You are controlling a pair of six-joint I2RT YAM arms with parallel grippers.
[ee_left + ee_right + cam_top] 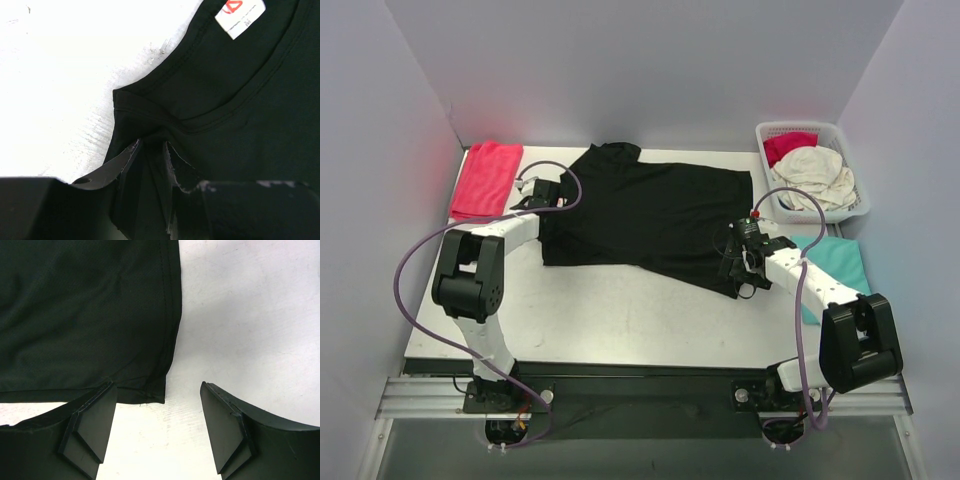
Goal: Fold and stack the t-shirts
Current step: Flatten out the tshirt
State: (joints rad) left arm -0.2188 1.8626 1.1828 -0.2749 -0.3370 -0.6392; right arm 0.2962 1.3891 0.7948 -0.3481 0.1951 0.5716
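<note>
White table (620,310); black t-shirt (650,215), label (240,16) with a red mark

The place is a robotics lab test cell: a white table (620,320) boxed in by plain blank walls (650,70), with a left arm (470,285) and a right arm (858,342) bolted to an aluminium rail (420,398) at its near edge, purple cables (402,290) looping from them.

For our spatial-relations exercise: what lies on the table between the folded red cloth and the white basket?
The black t-shirt, spread out flat; the top external view shows it.
</note>
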